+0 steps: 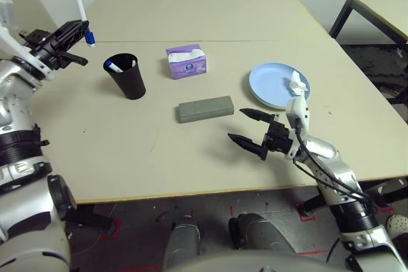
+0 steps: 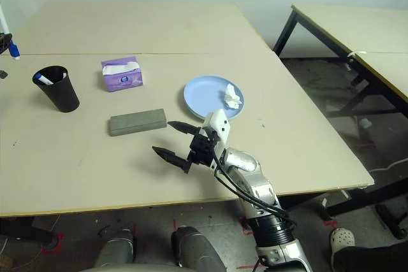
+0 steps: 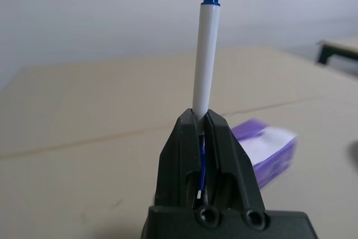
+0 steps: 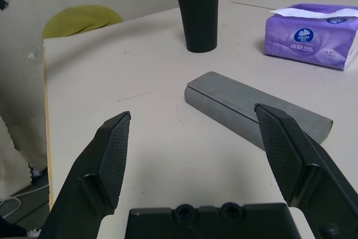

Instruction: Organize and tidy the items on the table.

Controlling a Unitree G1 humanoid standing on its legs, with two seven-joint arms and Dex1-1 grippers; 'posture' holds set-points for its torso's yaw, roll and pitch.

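While the left gripper pinches a marker upright (blue ends), the right gripper gapes wide — empty — the glasses case just beyond its fingertips.

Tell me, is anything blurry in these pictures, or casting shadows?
Left wrist view: the marker is crisp, the purple tissue box behind it soft. Left eye view: even light, with faint shadows by the black cup and glasses case.

Beige table, black cup, tissue box, grey case, blue plate
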